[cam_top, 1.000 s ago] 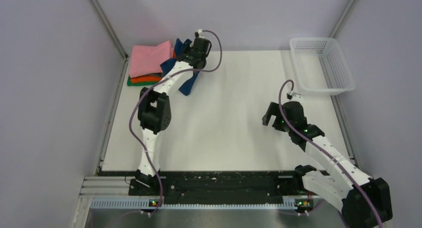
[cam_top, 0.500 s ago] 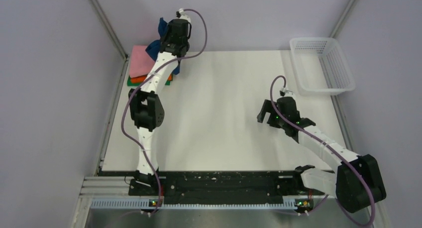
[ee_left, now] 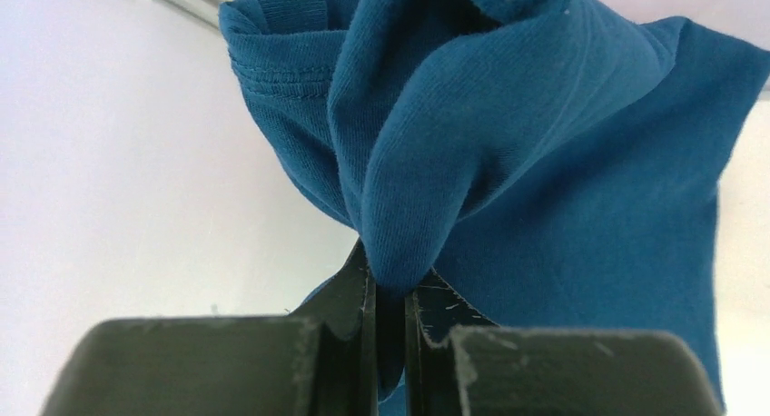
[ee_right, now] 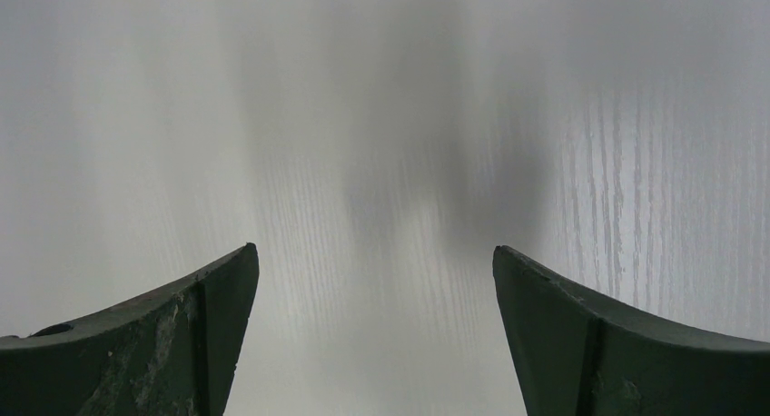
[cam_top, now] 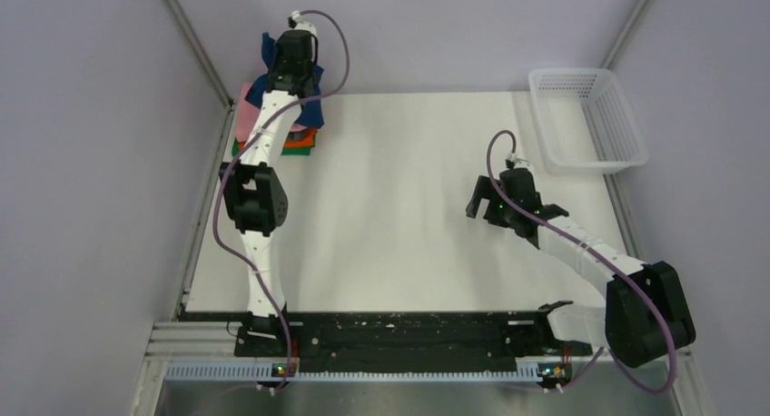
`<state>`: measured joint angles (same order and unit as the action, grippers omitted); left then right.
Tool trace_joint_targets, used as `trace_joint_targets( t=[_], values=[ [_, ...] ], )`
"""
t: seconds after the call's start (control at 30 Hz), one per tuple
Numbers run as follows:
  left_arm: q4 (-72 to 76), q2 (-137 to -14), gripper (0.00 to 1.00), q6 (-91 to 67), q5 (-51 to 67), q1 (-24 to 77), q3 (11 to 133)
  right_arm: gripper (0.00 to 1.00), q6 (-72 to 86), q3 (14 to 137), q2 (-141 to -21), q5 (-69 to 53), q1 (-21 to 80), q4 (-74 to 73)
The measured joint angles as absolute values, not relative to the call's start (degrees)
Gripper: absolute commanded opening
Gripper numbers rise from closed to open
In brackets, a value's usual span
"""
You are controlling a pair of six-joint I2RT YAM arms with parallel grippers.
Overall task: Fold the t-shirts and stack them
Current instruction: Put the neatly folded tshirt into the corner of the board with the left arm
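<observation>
Swung back-left over the last second, lifting the navy shirt (ee_left: 563, 162) clear of the table (cam_top: 409, 216) to above the pile (cam_top: 247, 112) in the far-left corner. Pinches 1 bunched fold of it tight in the left gripper (ee_left: 389, 293), the rest dangling over the pink, orange and green layers. Holds the right gripper (ee_right: 372, 289) wide open and empty above bare table, mid-right. Likely to land crumpled, being held at 1 point only; may drag or skew the pile with the hanging tail; could slip from so small a bite
</observation>
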<state>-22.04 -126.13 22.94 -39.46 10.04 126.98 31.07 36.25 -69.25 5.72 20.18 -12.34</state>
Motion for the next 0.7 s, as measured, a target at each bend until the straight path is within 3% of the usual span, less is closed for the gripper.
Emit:
trace_joint_targets(
  t=[0.47, 0.7],
  values=[
    [-16.3, -132.1, 0.00, 22.1, -37.8, 0.4, 125.7, 0.99, 31.6, 43.7, -77.9, 4.8, 20.1, -16.9],
    [-10.2, -135.3, 0.07, 22.2, -35.0, -1.3, 125.2, 0.99, 31.5, 47.7, -81.6, 4.7, 20.1, -19.5]
  ],
)
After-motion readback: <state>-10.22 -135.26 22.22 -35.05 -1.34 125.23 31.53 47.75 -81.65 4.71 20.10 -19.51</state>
